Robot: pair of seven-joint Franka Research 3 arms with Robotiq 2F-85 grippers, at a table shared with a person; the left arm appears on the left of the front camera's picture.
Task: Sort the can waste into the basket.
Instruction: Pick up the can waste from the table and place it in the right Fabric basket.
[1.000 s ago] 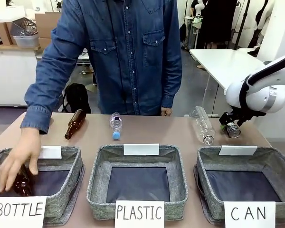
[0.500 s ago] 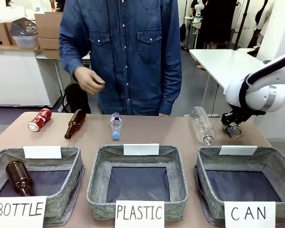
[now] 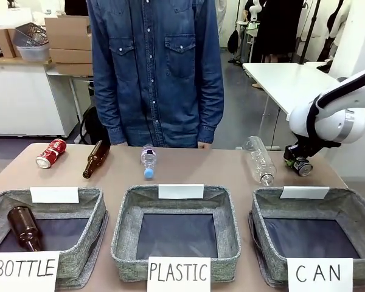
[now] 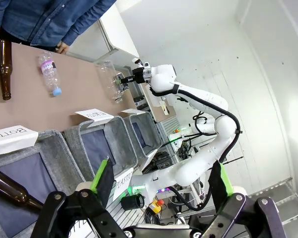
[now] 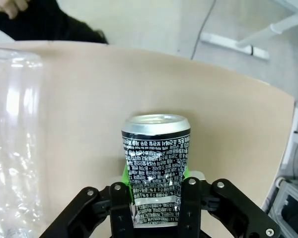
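We see the R gripper [image 5: 155, 192] shut tight on the black can [image 5: 155, 157] - gripped on both sides low down, can top pointing up-frame in the right wrist view. We can't tell if it touches the table [image 5: 228, 124]. In the front view the pair sits at right, mid-height, just behind the CAN basket [image 3: 353, 211] at lower right and beside a clear plastic bottle [image 3: 258, 159]. The red can [image 3: 51, 152] lies at left, mid-height, next to a brown bottle [image 3: 95, 159] - well apart from both grippers. L gripper [image 4: 161, 173]: jaws wide, nothing between them.
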